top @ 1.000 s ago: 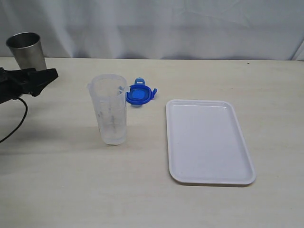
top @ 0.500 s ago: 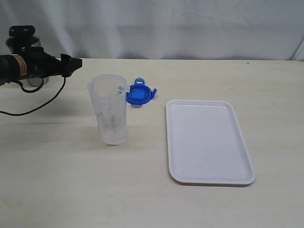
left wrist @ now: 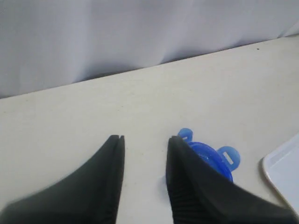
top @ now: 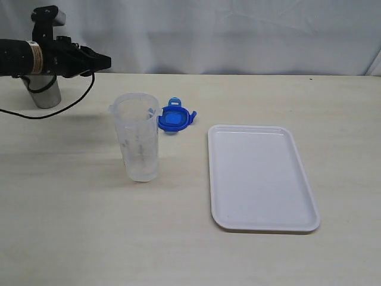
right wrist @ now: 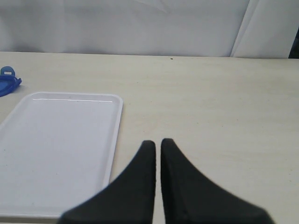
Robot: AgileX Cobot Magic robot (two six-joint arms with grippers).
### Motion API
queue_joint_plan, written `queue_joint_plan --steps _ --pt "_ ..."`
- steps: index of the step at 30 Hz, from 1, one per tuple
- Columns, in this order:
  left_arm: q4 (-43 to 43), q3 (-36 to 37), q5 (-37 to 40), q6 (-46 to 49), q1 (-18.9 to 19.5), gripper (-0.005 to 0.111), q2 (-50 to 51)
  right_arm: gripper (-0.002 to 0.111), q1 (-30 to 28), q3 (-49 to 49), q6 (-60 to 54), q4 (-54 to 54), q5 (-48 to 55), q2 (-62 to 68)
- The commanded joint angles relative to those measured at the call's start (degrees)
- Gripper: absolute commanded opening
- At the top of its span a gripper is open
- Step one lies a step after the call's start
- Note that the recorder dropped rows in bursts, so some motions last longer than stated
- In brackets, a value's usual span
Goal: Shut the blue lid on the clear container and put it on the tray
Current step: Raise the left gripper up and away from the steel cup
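Note:
The clear container point(top: 138, 143) stands upright and uncovered on the table, left of centre. Just behind it to the right, the blue lid point(top: 174, 118) lies flat on the table with its flaps spread. The white tray point(top: 262, 179) lies to the right with nothing on it. My left gripper point(top: 106, 61) hovers high at the back left, pointing toward the lid. In the left wrist view its jaws point(left wrist: 145, 138) stand apart with only table between them, and one finger hides part of the lid point(left wrist: 210, 156). My right gripper point(right wrist: 155, 141) is shut and empty, beside the tray point(right wrist: 60, 140).
A grey steel cup point(top: 43, 92) stands at the back left, under my left arm. A white curtain closes off the back of the table. The lid's edge point(right wrist: 7, 81) shows at the far side of the right wrist view.
My left arm has risen from the left table edge and swung rightward toward the container and lid. Its jaws have narrowed. The right gripper has not moved.

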Motion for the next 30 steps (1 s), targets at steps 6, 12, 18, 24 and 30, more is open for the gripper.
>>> queue_joint_plan --steps 6,12,18,24,30 --pt "12.18 -6.75 -6.46 -26.59 -0.76 0.030 -0.22 0.004 0.08 0.19 -0.02 0.04 -0.01 -0.32" --pt "12.18 -10.31 -7.22 -25.29 -1.73 0.029 -0.22 0.004 0.08 0.19 -0.02 0.04 -0.01 -0.32" --pt "9.23 -12.71 -8.26 -21.18 -3.63 0.029 -0.83 0.004 0.08 0.19 -0.02 0.04 -0.01 -0.32" --pt "12.18 -18.07 -5.56 -21.41 -8.79 0.026 -1.18 0.004 0.08 0.19 -0.02 0.04 -0.01 -0.32" --pt "12.18 -21.30 -2.06 -20.81 -13.15 0.000 -1.18 0.004 0.08 0.19 -0.02 0.04 -0.01 -0.32"
